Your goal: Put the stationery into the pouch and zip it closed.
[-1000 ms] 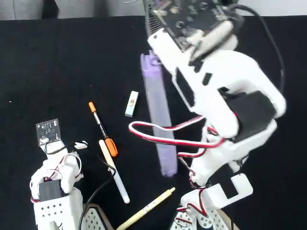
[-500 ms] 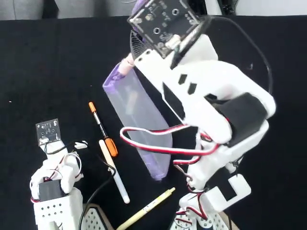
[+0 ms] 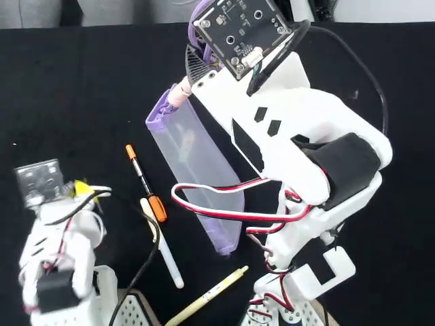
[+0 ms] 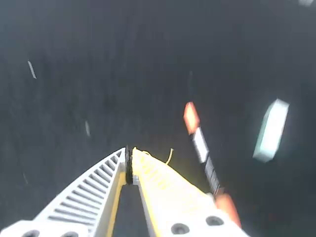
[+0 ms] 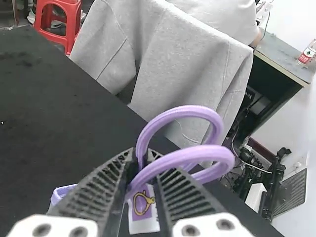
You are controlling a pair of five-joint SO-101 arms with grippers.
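I've got the purple pouch [image 3: 197, 176] hanging on a slant over the middle of the black table [image 3: 68, 81], its loop strap [image 5: 197, 154] pinched between the fingers of my right gripper [image 5: 140, 168] at the far, raised end while its lower end sits down near the table. Just beside it lie an orange-capped pen [image 3: 143, 180] and a white marker [image 3: 170, 261], with a yellow pen [image 3: 207, 295] nearer the arm bases and a small eraser [image 4: 270, 129] near the orange pen's tip. My left gripper [image 4: 130, 154] hovers over the table close to that pen, fingers pressed together on nothing.
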